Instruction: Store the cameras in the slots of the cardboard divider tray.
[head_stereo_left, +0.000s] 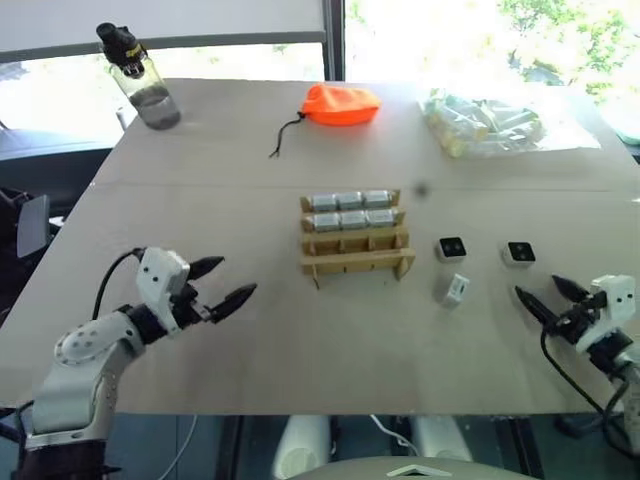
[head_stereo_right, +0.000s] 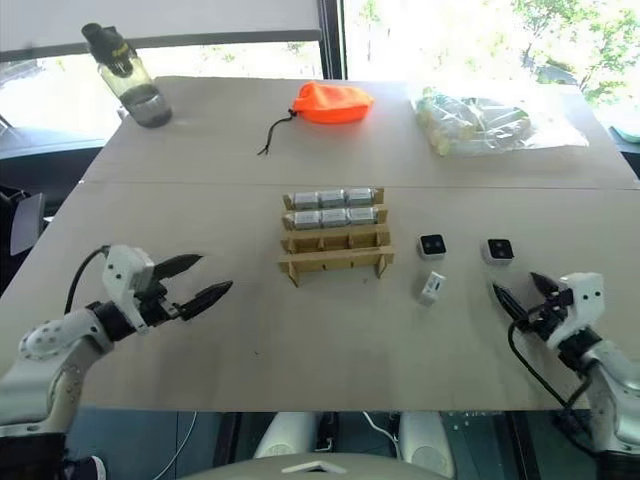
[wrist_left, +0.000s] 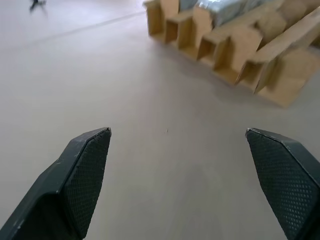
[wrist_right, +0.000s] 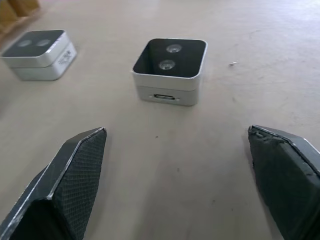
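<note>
The cardboard divider tray sits mid-table, its two far rows filled with several silver cameras and its near row of slots empty. To its right, two loose cameras stand with their black lens faces up, and a third lies on its side. My left gripper is open above the table, left of the tray and pointing toward it. My right gripper is open just in front of the rightmost camera, with nothing between its fingers. The left wrist view shows the tray's side ahead.
A water bottle stands at the far left corner. An orange pouch with a black cord lies at the far middle. Pale items bagged in clear plastic lie at the far right. The table's front edge runs just below both arms.
</note>
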